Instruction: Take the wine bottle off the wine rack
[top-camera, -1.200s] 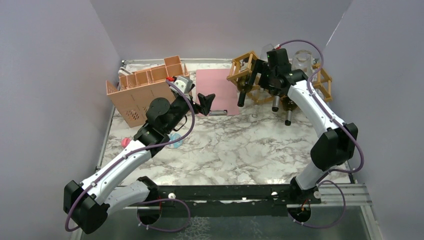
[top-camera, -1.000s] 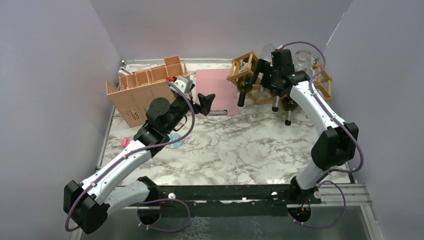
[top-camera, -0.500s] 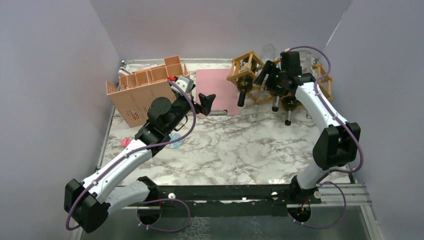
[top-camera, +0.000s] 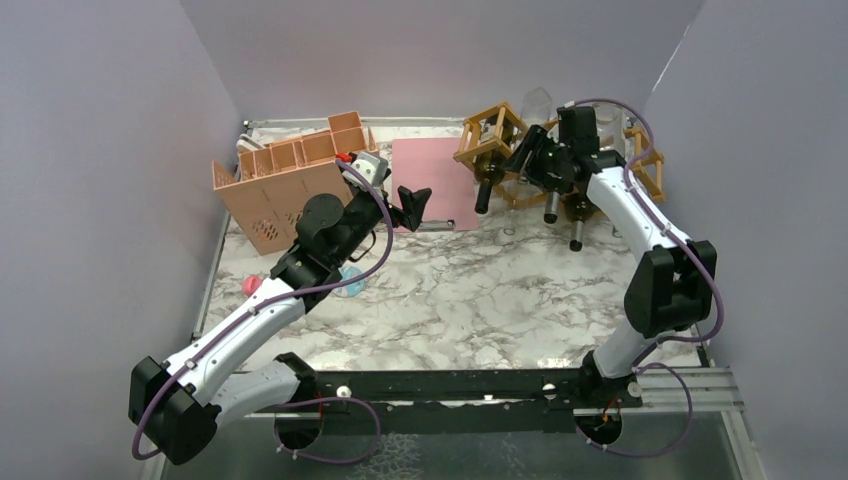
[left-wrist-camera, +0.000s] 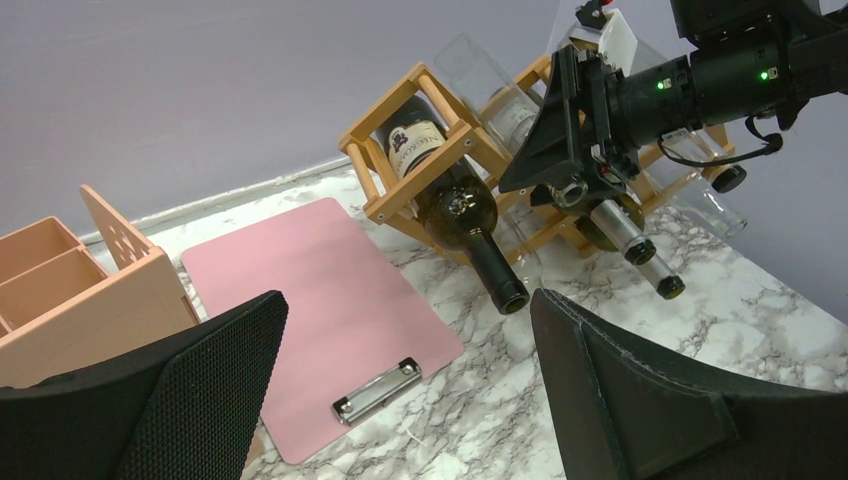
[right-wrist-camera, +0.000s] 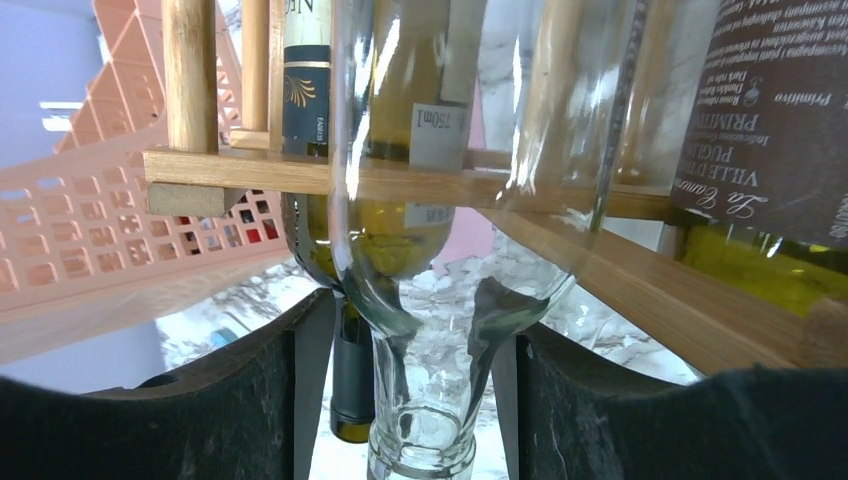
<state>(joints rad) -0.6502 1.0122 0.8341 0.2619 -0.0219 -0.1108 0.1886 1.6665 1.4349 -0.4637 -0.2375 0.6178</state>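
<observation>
My right gripper (right-wrist-camera: 420, 325) straddles the neck of the clear wine bottle (right-wrist-camera: 440, 150), which lies neck-down in the wine rack (right-wrist-camera: 300, 175). I cannot tell whether its fingers press the glass. My left gripper (left-wrist-camera: 405, 305) gapes wide near the pink clipboard (left-wrist-camera: 300, 290).

Right wrist view: mouth of the clear glass bottle (right-wrist-camera: 425, 330) is cut off by the lower edge. Right hand (right-wrist-camera: 420, 410) fingers (right-wrist-camera: 200, 400) are blurred dark shapes, cut off below.

Top view: right hand covers the middle of the golden-brown wooden lattice rack (top-camera: 487, 125). Small red object (top-camera: 249, 285) at left edge of the worktop (top-camera: 480, 290) is too small to identify.
</observation>
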